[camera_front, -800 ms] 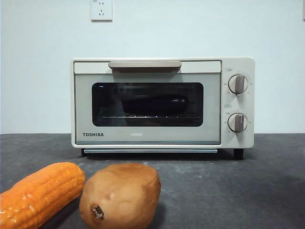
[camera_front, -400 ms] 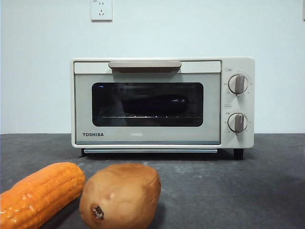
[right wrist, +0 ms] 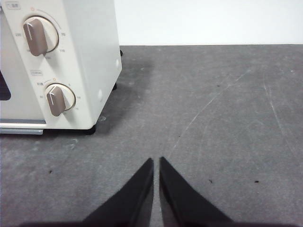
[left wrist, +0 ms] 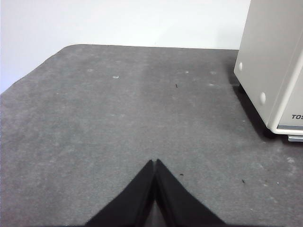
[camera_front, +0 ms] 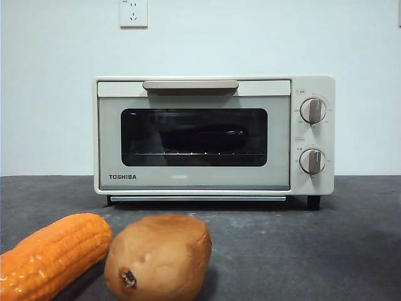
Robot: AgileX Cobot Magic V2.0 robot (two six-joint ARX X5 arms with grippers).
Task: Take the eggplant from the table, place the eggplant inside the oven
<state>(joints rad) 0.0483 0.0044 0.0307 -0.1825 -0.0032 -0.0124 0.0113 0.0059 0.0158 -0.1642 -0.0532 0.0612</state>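
Seeing the eggplant (camera_front: pixel 203 138) on the rack inside the oven (camera_front: pixel 213 135), door closed. My left gripper (left wrist: pixel 155 163) and right gripper (right wrist: pixel 156 161) hover over bare table (left wrist: pixel 118 118), jaws together, holding nothing

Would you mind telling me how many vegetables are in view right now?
3: the corn cob lies front left on the table, the potato is beside it, and the eggplant lies on the rack inside the closed oven. Others may sit out of frame.
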